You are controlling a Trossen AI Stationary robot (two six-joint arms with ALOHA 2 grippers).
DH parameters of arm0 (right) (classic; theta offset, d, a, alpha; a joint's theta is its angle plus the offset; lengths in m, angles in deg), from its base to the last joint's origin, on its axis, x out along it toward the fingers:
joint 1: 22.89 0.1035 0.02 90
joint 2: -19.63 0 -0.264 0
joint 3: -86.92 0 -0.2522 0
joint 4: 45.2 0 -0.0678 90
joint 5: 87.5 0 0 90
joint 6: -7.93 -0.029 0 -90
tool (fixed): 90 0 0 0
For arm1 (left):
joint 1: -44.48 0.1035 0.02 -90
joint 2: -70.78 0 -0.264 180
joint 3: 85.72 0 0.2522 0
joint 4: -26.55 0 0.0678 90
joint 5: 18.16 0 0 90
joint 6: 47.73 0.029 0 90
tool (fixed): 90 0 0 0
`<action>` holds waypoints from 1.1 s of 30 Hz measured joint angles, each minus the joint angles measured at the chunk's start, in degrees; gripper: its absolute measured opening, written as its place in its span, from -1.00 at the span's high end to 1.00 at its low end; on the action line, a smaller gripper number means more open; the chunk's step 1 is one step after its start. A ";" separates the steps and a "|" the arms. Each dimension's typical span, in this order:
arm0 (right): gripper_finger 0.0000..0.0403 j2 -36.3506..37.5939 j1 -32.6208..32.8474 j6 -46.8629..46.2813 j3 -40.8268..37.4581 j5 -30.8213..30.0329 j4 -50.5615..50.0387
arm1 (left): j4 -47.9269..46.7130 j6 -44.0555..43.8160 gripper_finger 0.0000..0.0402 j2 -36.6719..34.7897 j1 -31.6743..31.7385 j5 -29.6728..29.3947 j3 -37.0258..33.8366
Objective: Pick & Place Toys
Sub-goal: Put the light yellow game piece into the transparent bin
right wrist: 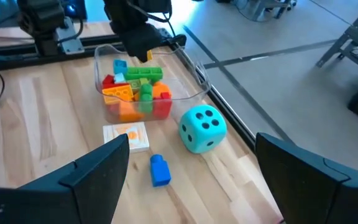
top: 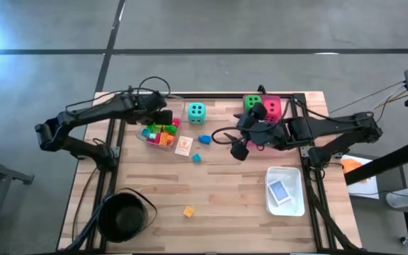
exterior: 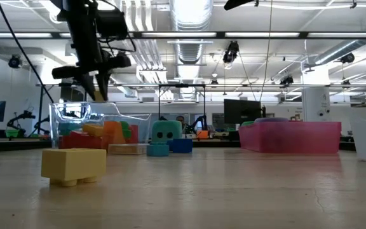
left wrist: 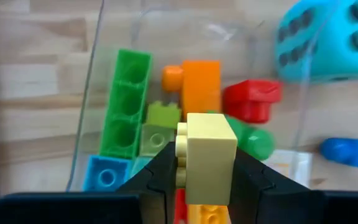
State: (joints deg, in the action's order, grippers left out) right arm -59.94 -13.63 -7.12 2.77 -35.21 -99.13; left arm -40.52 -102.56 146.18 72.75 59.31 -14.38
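Pale yellow block, clamped in the left pincer, hangs just above the clear tray, which already holds a heap of bright studded blocks. Beside that tray remain a teal die, a blue block and what looks like a picture card. The right pincer stands apart nearby, empty.

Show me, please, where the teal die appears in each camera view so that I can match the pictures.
High view: the teal die sits near the table's far edge, just right of the clear tray.
Low view: mid-picture, behind small blue blocks.
Left wrist view: upper right corner.
Right wrist view: centre, beside the tray.
Shared landmark: the clear tray of blocks, next to the die in every view.
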 joint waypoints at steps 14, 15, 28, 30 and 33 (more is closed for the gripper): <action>-0.69 -1.30 0.53 -0.92 -0.02 0.28 -1.73 | -3.42 1.47 0.54 9.42 -0.04 0.26 -0.17; -0.69 -1.25 0.53 -1.05 -0.03 0.33 -1.83 | -3.40 1.88 0.54 9.93 -0.04 0.33 -0.17; -0.69 -0.74 0.66 -1.05 -0.02 0.35 -3.27 | -3.00 4.00 0.54 15.54 -0.07 0.74 -0.17; -0.69 -0.74 0.63 -1.03 -0.02 0.37 -3.44 | -2.60 4.00 0.54 15.88 -0.04 0.72 -0.17; -0.69 -0.74 0.63 -1.05 -0.02 0.36 -3.43 | -2.14 4.02 0.54 16.01 -0.07 0.74 -0.32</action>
State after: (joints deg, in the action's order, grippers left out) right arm -60.68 -13.00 -8.17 2.75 -34.85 -102.56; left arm -42.67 -98.54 162.19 72.69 60.05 -14.69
